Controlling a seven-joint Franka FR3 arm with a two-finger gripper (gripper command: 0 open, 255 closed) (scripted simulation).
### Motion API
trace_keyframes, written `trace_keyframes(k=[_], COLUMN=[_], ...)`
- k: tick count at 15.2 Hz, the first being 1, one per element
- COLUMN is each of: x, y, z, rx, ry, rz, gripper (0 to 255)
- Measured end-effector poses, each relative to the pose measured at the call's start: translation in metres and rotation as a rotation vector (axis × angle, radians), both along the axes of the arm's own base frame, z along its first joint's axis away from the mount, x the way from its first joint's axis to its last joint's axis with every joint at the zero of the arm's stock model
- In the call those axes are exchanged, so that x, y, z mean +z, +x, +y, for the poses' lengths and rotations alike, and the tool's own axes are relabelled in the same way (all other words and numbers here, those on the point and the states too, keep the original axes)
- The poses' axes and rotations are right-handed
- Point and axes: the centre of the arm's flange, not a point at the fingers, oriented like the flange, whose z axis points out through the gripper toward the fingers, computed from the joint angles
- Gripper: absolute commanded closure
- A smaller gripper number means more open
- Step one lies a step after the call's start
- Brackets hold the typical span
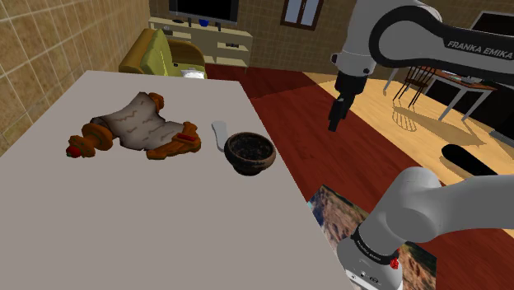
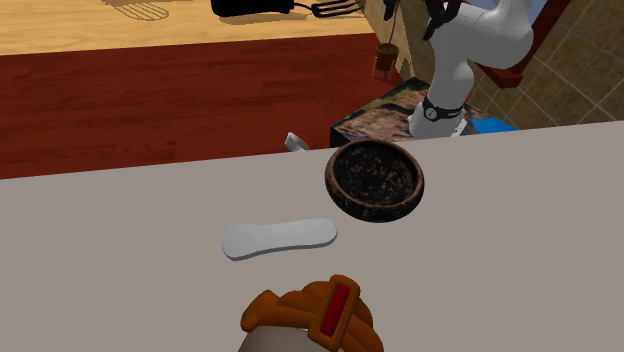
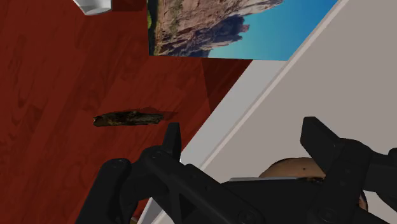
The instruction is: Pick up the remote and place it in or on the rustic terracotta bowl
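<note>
Grey remote (image 2: 280,238) flat on table (image 1: 123,214) beside dark bowl (image 2: 375,180); my gripper (image 3: 245,137) above table edge, fingers spread, empty.

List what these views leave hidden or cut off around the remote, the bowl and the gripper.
- Bowl, wrist view: the open gripper covers all but a sliver of it.
- Gripper, second exterior view: cut by the top edge, so the fingers cannot be judged there.
- Remote: drawn plain pale grey; no buttons can be made out in either exterior view.
- Scroll-like ornament, second exterior view: cut off by the bottom edge.
</note>
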Motion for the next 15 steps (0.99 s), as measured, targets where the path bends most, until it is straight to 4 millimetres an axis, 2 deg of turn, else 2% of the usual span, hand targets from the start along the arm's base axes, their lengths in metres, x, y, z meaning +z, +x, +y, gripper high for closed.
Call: trace_keyframes(k=[2, 5, 15], x=[-0.003, -0.021, -0.078], y=[0.005, 0.029, 0.136], z=[0.002, 0.016, 0.052], rx=[-0.007, -0.048, -0.208], ry=[0.001, 0.005, 0.022], rz=[-0.001, -0.009, -0.045], gripper=[0, 0, 0])
